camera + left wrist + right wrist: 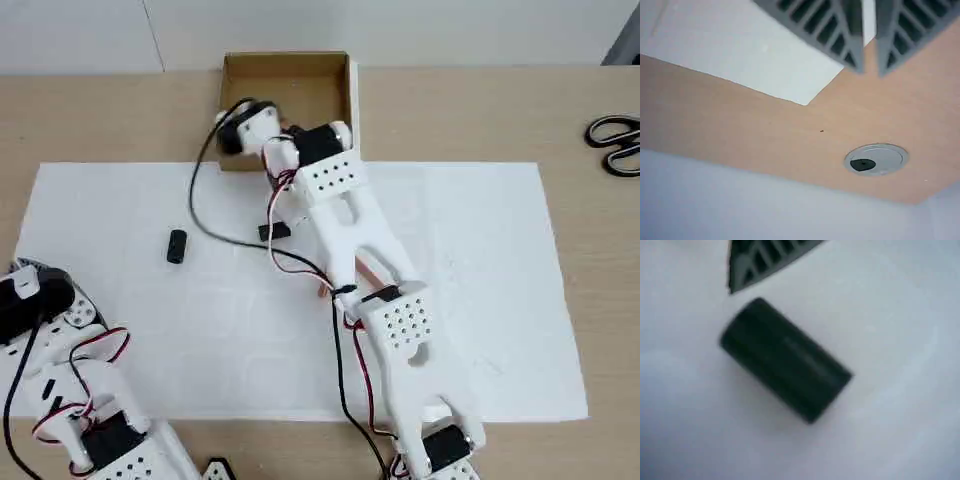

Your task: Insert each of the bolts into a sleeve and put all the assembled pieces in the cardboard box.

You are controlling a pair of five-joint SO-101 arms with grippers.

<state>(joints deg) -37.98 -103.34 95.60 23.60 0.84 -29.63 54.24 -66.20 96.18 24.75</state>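
Observation:
A black sleeve (785, 360) lies on its side on the white paper, just below a grey part of my right gripper (765, 262). My right arm (345, 205) stretches from the near edge up to the cardboard box (335, 75), its wrist over the box's front wall. A dark piece (275, 232) shows beside that arm. Another black sleeve (177, 246) lies alone on the paper further left. My left arm (60, 330) is folded at the near left corner; its gripper (869, 60) is shut on nothing, above bare table.
White paper (480, 260) covers the middle of the wooden table. Scissors (615, 145) lie at the far right. A thin orange piece (324, 290) sticks out from under the right arm. A round cable grommet (875, 160) sits in the table near its edge.

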